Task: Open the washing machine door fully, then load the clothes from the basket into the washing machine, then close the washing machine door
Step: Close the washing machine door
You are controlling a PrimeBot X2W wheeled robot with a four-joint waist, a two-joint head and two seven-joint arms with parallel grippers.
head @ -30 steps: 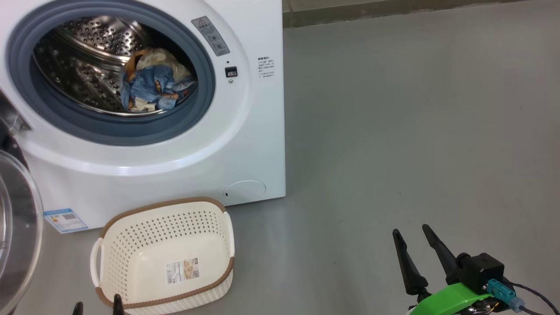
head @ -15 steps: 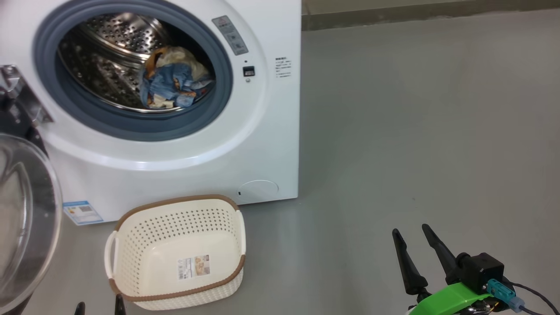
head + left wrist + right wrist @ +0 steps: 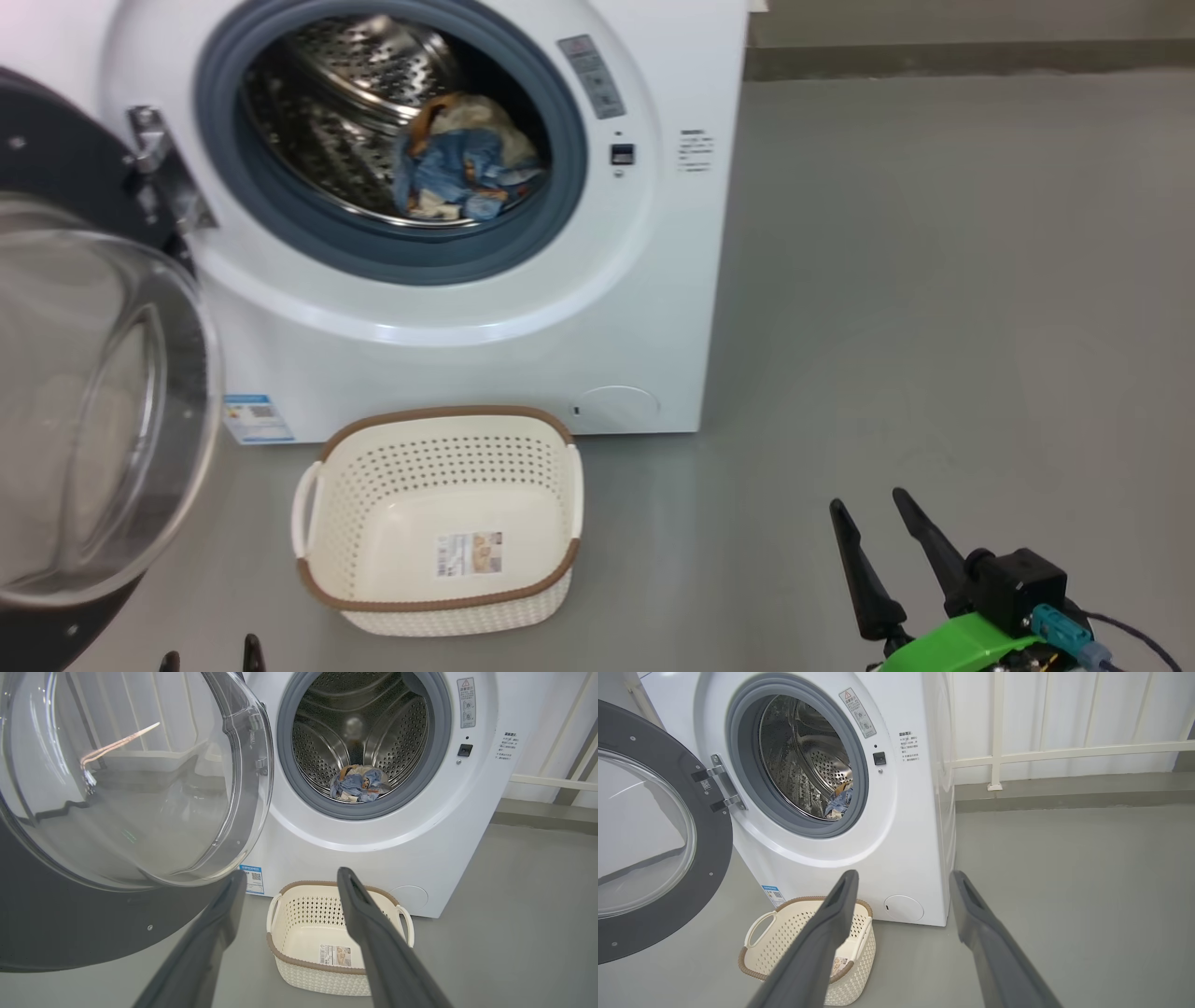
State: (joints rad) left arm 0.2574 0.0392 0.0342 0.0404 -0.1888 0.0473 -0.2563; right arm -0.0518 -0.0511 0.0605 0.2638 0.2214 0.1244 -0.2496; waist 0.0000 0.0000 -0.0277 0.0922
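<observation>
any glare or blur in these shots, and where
Left wrist view: bright streak and reflections on the washing machine door glass, left claw soft. Head view: pale sheen on the washing machine below the opening. Right wrist view: right claw blurred near the lens.

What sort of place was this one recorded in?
Probably a laundry corner or test space: a white front-loading washing machine on a bare grey floor, an empty basket before it, a white railing beyond.

The washing machine door [image 3: 93, 392] is hanging wide open left of the washing machine [image 3: 467, 373], leaving its mouth unblocked; the basket [image 3: 439, 413] is sitting just before it, floor [image 3: 934, 280] stretching open rightward.
</observation>
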